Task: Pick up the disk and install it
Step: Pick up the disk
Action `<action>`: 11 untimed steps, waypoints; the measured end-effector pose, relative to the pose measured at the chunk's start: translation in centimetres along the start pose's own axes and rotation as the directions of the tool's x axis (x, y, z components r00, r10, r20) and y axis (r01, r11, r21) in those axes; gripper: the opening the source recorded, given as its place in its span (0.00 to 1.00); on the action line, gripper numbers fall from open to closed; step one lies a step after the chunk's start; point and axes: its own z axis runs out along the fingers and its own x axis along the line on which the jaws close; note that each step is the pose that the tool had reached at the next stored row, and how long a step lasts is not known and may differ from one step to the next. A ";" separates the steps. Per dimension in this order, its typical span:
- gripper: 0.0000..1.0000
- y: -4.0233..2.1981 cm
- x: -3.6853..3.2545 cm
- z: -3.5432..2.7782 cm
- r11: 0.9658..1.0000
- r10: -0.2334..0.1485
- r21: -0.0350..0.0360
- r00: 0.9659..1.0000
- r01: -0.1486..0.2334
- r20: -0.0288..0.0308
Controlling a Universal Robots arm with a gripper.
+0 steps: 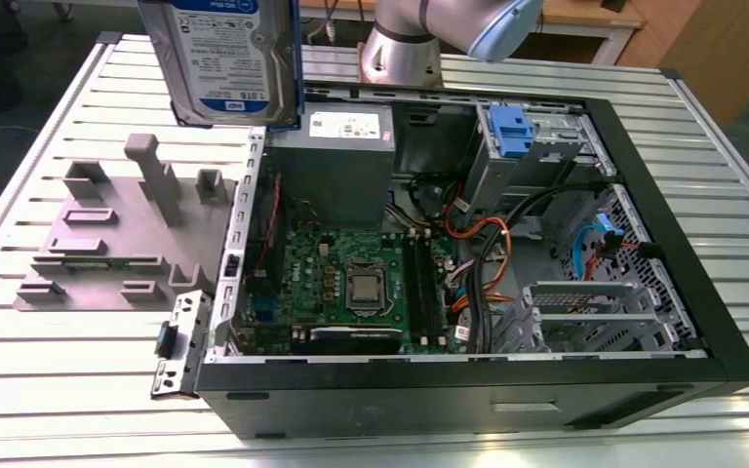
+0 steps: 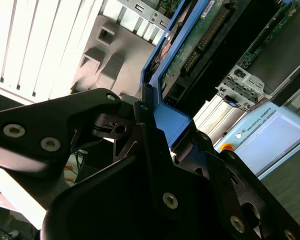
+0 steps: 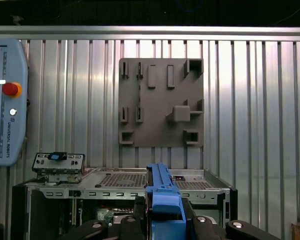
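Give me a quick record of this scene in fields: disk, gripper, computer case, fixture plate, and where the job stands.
disk: in the air above the table, held upright, label facing the exterior view
gripper: shut on the disk's blue carrier frame
computer case: lying open on the table, motherboard exposed
fixture plate: grey, flat on the table, at the exterior view's left of the case
job: disk picked up, not yet in the case
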 end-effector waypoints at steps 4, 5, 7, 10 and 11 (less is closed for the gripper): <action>0.37 -0.06 0.00 0.00 1.000 0.000 0.000 1.000 0.000 0.000; 0.37 -0.08 0.00 -0.01 1.000 0.000 0.000 1.000 0.000 0.000; 0.37 -0.13 0.00 -0.01 1.000 0.000 0.000 1.000 0.000 0.000; 0.37 -0.22 0.00 -0.01 1.000 0.000 0.000 1.000 0.000 0.000; 0.37 -0.25 0.00 -0.01 1.000 0.000 0.000 1.000 0.000 0.000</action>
